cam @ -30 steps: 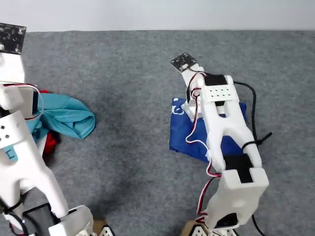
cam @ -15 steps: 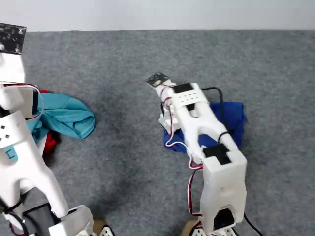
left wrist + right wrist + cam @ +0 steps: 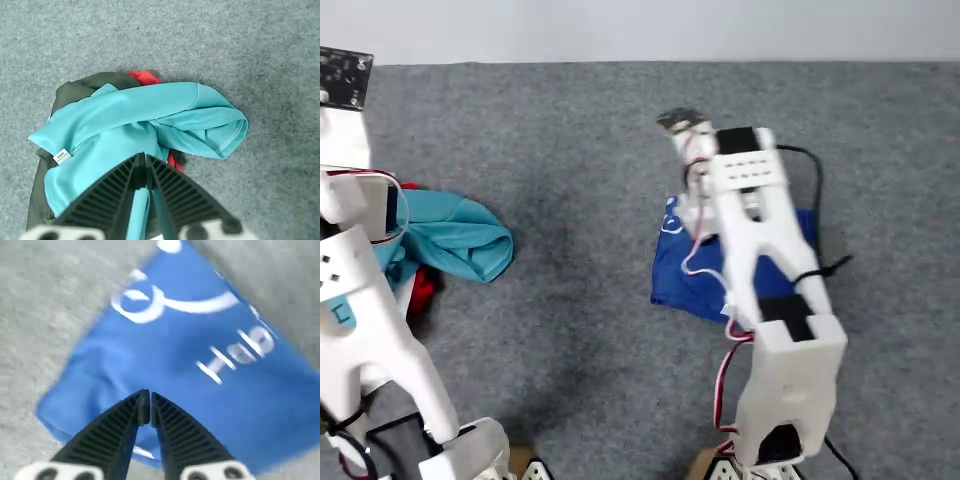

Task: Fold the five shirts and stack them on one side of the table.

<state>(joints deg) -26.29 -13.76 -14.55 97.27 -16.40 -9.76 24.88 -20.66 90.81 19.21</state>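
Right hand [image 3: 145,407] hangs closed over white-printed blue shirt [image 3: 190,405].

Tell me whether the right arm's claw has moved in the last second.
Yes: the right claw swung toward the crumpled teal shirt, then back away from it.

L gripper [image 3: 145,159] jaws drawn together at tips, sitting over crumpled teal shirt [image 3: 150,112]; can't tell if cloth is pinched. Teal shirt lies atop a dark olive shirt [image 3: 75,90], w/ a bit of red shirt [image 3: 142,77] poking out from under, small white tag [image 3: 61,156] at teal edge. Pile rests on grey carpet-like table [image 3: 250,45].
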